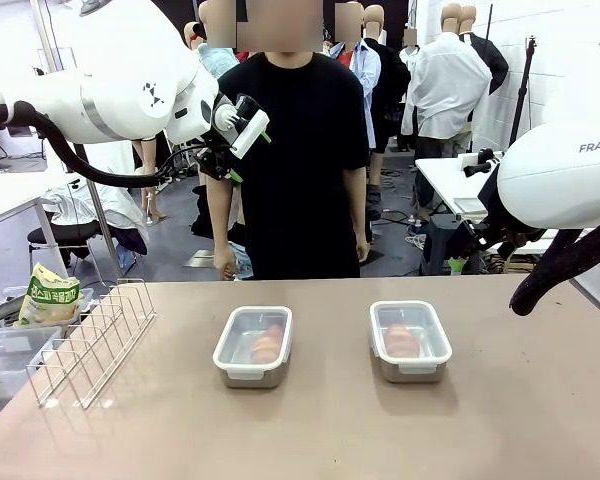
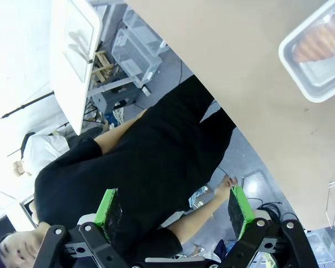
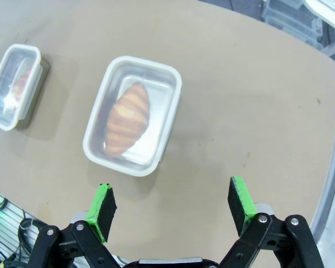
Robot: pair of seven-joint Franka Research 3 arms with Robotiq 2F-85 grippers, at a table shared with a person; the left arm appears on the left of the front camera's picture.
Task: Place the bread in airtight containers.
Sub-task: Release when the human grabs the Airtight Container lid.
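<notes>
Two airtight containers stand side by side on the table, both steel tins under clear white-rimmed lids. The left one point(image 1: 252, 346) holds bread point(image 1: 267, 343), and so does the right one point(image 1: 410, 341) with its bread point(image 1: 401, 340). In the right wrist view, my right gripper point(image 3: 172, 206) hangs open and empty above the table. A container point(image 3: 133, 114) with a ridged golden bread point(image 3: 128, 117) lies just ahead of it, and the other container point(image 3: 14, 86) lies farther off. My left gripper point(image 2: 173, 207) is open and empty, raised high point(image 1: 245, 128) and facing the person. One container point(image 2: 318, 50) shows at the top right of its view.
A person in a black shirt point(image 1: 290, 150) stands at the far edge of the table. A wire rack point(image 1: 95, 340) sits at the table's left end. Beside it are a yellow-green snack bag point(image 1: 48, 298) and clear bins point(image 1: 5, 350). Bare tabletop point(image 1: 320, 430) lies in front of the containers.
</notes>
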